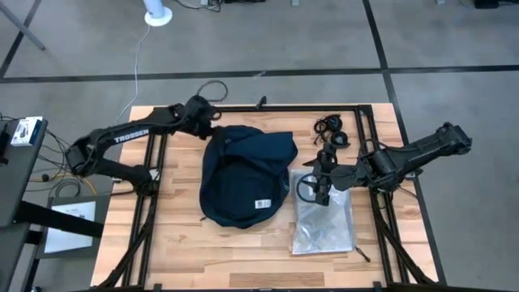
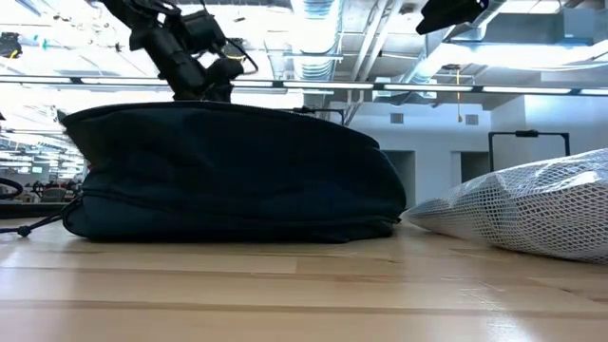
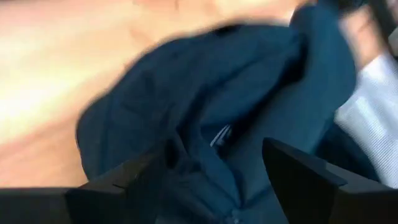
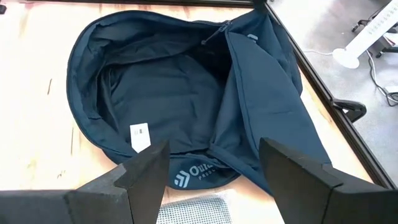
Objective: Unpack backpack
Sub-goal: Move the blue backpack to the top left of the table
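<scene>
- One backpack (image 1: 243,174) lies flat on the wooden table (image 1: 178,243), a little left of the middle. It is dark navy and the largest thing there.
- One clear mesh-patterned plastic bag (image 1: 323,221) lies just right of the backpack, touching or nearly touching its edge.
- One small cluster of black cables (image 1: 331,130) sits near the far right part of the table, apart from the bag.
- Two arms are in view, one at each side of the table.
- The backpack's long axis runs from the far side of the table to the near side. Its mouth gapes open upward, so the right wrist view looks down into the dark lining (image 4: 155,93), where a small white tag (image 4: 140,137) shows.
- A light logo (image 4: 196,175) sits on the backpack's outer fabric on the side nearest the right arm's camera.
- From the low view the backpack is a low rounded mound (image 2: 228,171) resting on the table.
- The left gripper (image 1: 212,130) is at the backpack's far left rim. Its fingers (image 3: 298,180) stand apart, with navy fabric lying between them; I cannot tell whether they touch it.
- The right gripper (image 1: 315,182) hangs over the plastic bag's far end, just right of the backpack. Its fingers (image 4: 149,171) are spread wide with nothing between them.
</scene>
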